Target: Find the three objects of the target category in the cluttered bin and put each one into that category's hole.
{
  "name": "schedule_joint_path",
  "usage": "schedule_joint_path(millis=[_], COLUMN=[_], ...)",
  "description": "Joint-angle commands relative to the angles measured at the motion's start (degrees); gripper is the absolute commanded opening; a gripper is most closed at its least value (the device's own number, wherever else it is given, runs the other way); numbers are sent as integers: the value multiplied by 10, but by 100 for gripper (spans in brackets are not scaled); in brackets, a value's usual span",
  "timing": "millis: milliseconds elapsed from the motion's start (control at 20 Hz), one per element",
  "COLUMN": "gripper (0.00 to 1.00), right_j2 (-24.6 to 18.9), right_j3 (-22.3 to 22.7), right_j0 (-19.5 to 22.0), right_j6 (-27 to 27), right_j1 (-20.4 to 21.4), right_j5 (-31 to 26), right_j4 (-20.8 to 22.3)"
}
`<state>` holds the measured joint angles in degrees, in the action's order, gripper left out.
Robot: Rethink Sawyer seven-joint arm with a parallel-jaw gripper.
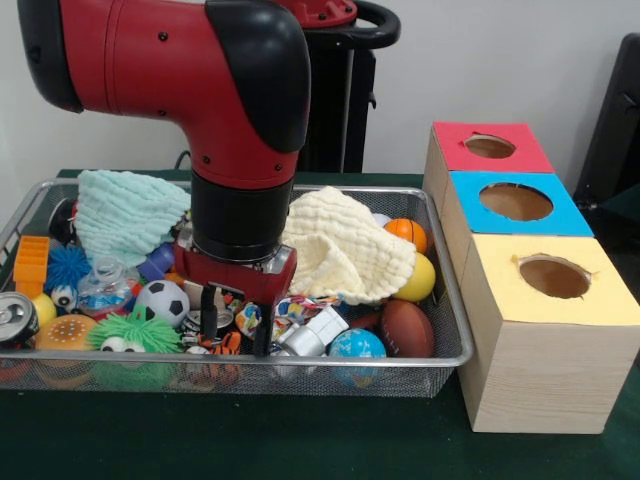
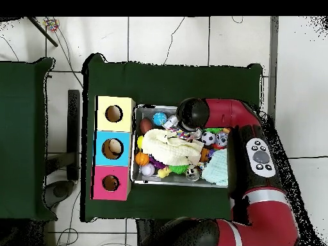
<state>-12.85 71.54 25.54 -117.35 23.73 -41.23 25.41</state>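
Observation:
The wire-mesh bin (image 1: 300, 362) stands on the green table, full of mixed toys; it also shows in the overhead view (image 2: 134, 173). My gripper (image 1: 236, 325) hangs straight down into the bin's front middle. Its two black fingers (image 1: 209, 310) stand apart among small patterned toys, between a soccer ball (image 1: 162, 300) and a silver-white toy (image 1: 312, 333). I cannot see anything held. In the overhead view the arm's wrist (image 2: 191, 114) hides the gripper. The round hole (image 1: 490, 146) in the red-topped box is the farthest of three boxes, right of the bin; it also shows from above (image 2: 110, 183).
A cream cloth (image 1: 345, 245) and a mint cloth (image 1: 125, 212) cover the bin's back. A brown football (image 1: 406, 328), a blue globe ball (image 1: 355, 345), a yellow ball (image 1: 420, 278), an orange basketball (image 1: 405, 233), a green fuzzy toy (image 1: 135, 333) and a can (image 1: 15, 318) lie around. Blue-topped (image 1: 515, 202) and yellow-topped (image 1: 553, 277) boxes stand nearer.

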Motion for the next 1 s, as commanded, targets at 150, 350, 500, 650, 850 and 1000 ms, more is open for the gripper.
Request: schedule_joint_path(millis=[150, 350, 500, 650, 850, 1000], gripper=[100, 100, 100, 100, 100, 100], right_j2=[-13, 1, 8, 14, -6, -80], right_j3=[-3, -10, -21, -37, -51, -59], right_j0=[8, -5, -12, -18, -6, 36], right_j6=[57, 41, 40, 61, 115, 231], right_j1=[-54, -50, -48, -43, -41, -70], right_j5=[24, 23, 16, 14, -8, -13], right_j4=[38, 46, 52, 73, 77, 70])
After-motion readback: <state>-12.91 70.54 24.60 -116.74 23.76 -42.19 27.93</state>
